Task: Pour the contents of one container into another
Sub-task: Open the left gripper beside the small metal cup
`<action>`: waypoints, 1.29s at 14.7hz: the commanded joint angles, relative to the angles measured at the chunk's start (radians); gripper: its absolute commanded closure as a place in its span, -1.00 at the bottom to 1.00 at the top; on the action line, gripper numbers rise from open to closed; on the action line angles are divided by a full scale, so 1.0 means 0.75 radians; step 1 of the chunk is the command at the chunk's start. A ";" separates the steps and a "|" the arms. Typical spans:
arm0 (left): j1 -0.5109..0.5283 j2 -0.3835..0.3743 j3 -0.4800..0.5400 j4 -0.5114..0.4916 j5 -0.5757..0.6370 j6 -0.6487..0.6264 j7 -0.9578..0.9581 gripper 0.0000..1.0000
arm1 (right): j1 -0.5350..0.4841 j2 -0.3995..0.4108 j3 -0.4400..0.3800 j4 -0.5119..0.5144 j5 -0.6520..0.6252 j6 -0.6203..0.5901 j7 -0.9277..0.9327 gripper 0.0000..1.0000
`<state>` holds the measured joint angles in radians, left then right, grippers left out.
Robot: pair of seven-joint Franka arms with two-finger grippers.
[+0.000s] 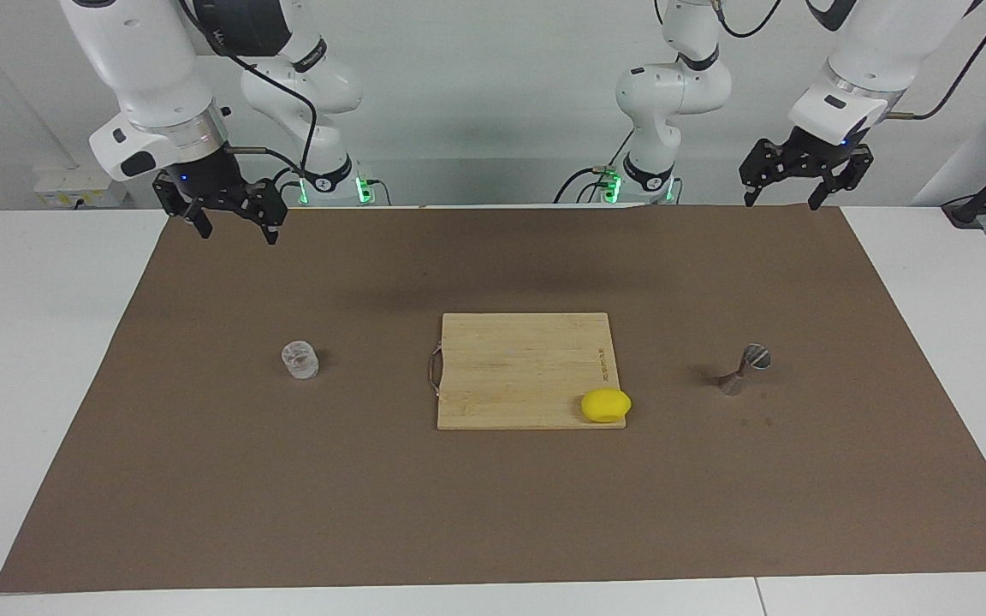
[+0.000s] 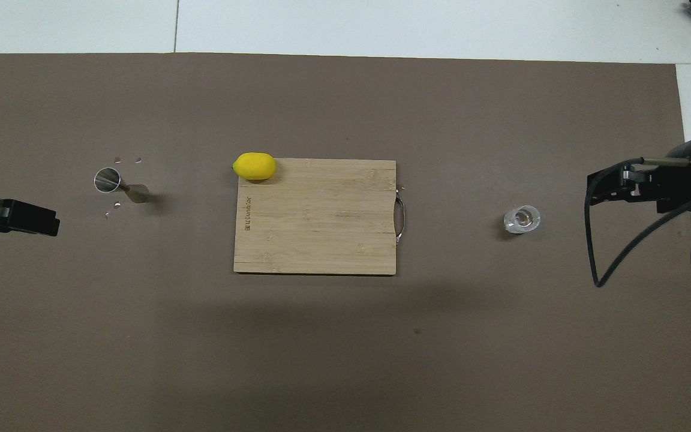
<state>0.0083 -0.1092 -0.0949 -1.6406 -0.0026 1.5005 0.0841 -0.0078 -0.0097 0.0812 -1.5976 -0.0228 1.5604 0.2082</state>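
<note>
Both sets of jaws stand wide and hold nothing. Reading the facing view from its left edge: the right gripper point(image 1: 232, 224) hangs over the brown mat point(image 1: 493, 513) near the robots' edge, fingertips well apart. From it, the glass tumbler point(image 1: 299, 359) sits at about five o'clock, upright on the mat, well apart and well below the jaws. Move along and there's the wooden cutting board point(image 1: 510, 359) in the middle, a yellow lemon point(image 1: 605, 405) perched on one corner, neither one part of this play. Next comes the metal jigger point(image 1: 743, 370), standing on the mat toward the left arm's end, open cone up. A few small specks lie on the mat beside it. Last, the left gripper point(image 1: 786, 198) hovers over the mat's edge, the jigger at roughly seven o'clock from it, well apart.

My read: nothing has been picked up, so the reach for the tumbler comes first. To do it well, the right gripper should come down straight, straddle the glass at mid-height, and close gently, since ribbed glass can slip. Keep it level on the carry past the board, then tip slowly, because that jigger mouth is narrow and looks easy to topple.
</note>
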 commanded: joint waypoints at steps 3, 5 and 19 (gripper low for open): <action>-0.013 -0.010 0.008 0.013 -0.021 -0.029 0.019 -1.00 | -0.020 -0.003 0.014 0.013 0.008 -0.027 0.005 -1.00; -0.013 -0.012 0.010 0.009 -0.019 -0.013 0.019 -1.00 | -0.020 -0.001 0.012 0.013 0.006 -0.027 0.005 -1.00; 0.132 0.241 0.059 0.140 -0.160 -0.186 0.000 -1.00 | -0.018 -0.003 0.014 0.011 0.008 -0.033 0.003 -1.00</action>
<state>0.0574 -0.0220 -0.0660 -1.6282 -0.0664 1.4177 0.0850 -0.0078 -0.0097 0.0813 -1.5976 -0.0228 1.5603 0.2082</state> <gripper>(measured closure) 0.000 0.000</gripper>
